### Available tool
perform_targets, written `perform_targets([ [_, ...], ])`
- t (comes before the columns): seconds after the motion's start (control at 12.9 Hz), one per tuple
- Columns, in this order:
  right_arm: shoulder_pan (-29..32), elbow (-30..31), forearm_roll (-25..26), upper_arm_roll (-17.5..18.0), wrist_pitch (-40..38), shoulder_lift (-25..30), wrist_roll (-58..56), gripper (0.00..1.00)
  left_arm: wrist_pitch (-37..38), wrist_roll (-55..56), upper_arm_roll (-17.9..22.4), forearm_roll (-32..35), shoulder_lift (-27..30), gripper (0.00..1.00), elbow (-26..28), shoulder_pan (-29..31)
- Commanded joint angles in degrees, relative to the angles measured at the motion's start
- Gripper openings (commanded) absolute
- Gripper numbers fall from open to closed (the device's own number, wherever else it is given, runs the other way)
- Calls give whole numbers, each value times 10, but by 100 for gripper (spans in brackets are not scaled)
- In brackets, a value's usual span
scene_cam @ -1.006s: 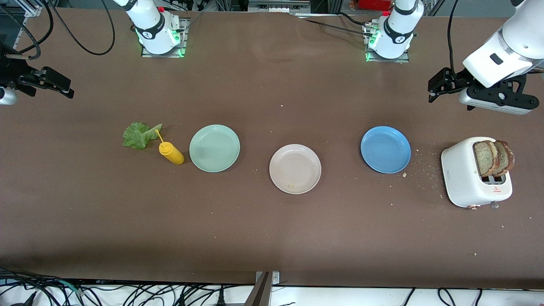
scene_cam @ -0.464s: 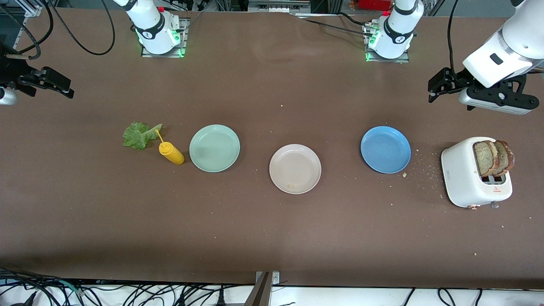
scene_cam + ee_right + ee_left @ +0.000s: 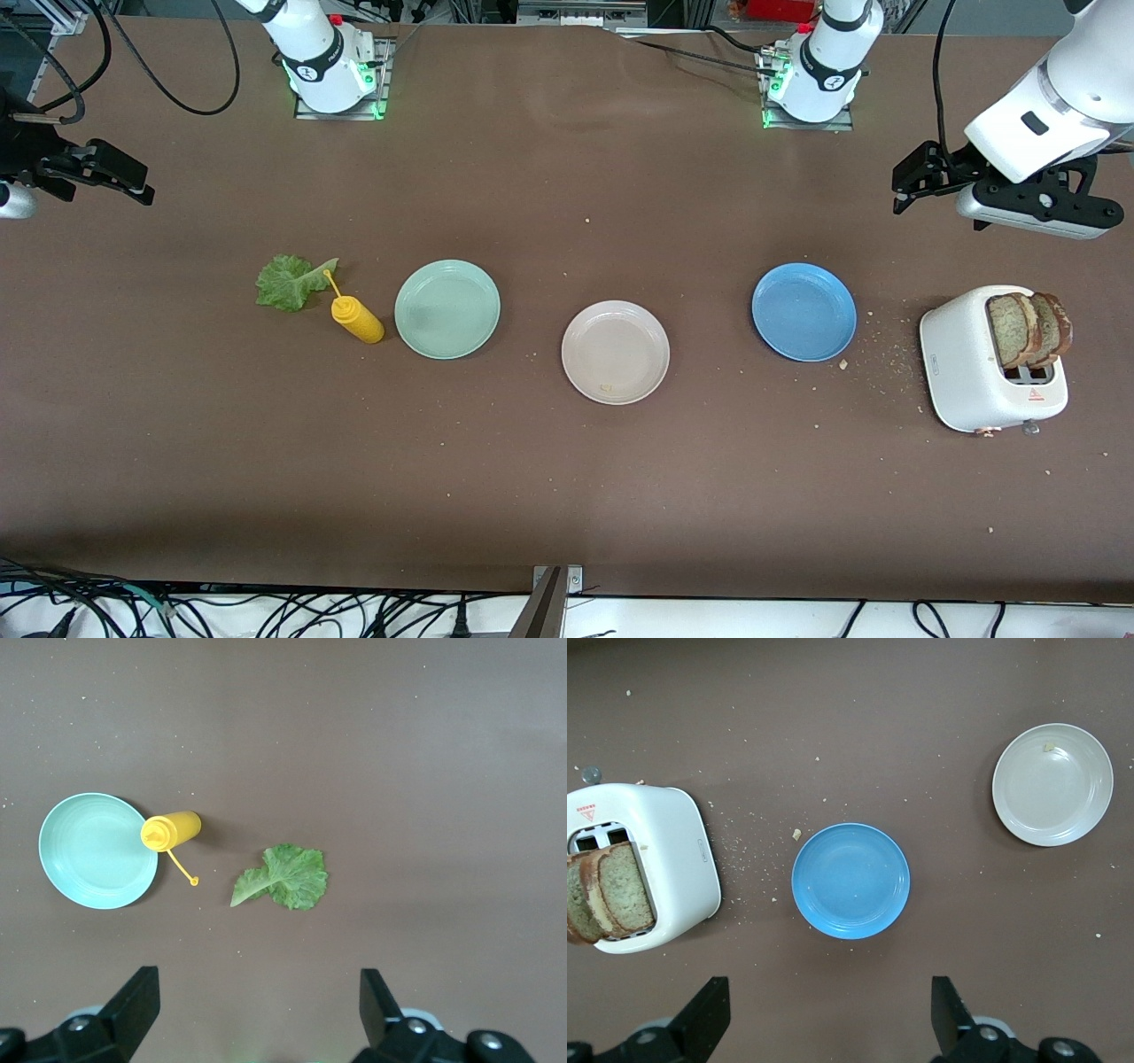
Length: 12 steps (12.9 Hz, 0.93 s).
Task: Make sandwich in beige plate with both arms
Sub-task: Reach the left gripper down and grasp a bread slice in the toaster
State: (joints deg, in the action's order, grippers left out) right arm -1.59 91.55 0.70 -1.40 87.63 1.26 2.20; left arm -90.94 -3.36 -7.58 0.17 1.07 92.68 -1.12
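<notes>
The beige plate (image 3: pixel 615 352) lies mid-table with only a small crumb in it, and it also shows in the left wrist view (image 3: pixel 1052 784). Two brown bread slices (image 3: pixel 1028 330) stand upright in the white toaster (image 3: pixel 974 363) at the left arm's end. The green lettuce leaf (image 3: pixel 288 282) lies flat on the table toward the right arm's end. My left gripper (image 3: pixel 912 182) hangs open and empty over bare table near the toaster, its jaws wide (image 3: pixel 830 988). My right gripper (image 3: pixel 133 182) hangs open and empty over bare table at the right arm's end (image 3: pixel 257 979).
A yellow squeeze bottle (image 3: pixel 357 319) stands upright between the lettuce and a mint-green plate (image 3: pixel 447 308). A blue plate (image 3: pixel 803 311) sits between the beige plate and the toaster. Crumbs are scattered between the blue plate and the toaster.
</notes>
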Motion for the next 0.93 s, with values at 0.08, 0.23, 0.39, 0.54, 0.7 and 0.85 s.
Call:
perform_targets([
  [0.08,2,5,0,3,-2,8,-5,100,3,-2,0,-13,-9,100,-8,2],
  [0.23,2,5,0,3,-3,8,-5,100,3,-2,1,-11,-14,100,-8,2],
  [0.39,1,5,0,3,-3,8,-4,100,1,-5,6,12,-32,100,-8,13],
  [0.54,1,5,0,3,-3,8,-5,100,2,-39,6,36,-53,100,-10,42],
  [0.7,0,4,1,12,-3,8,-3,100,-3,-47,6,38,-97,100,-21,71],
  [0.85,0,4,1,14,-3,8,-2,100,-4,-46,7,41,-155,100,-56,95],
])
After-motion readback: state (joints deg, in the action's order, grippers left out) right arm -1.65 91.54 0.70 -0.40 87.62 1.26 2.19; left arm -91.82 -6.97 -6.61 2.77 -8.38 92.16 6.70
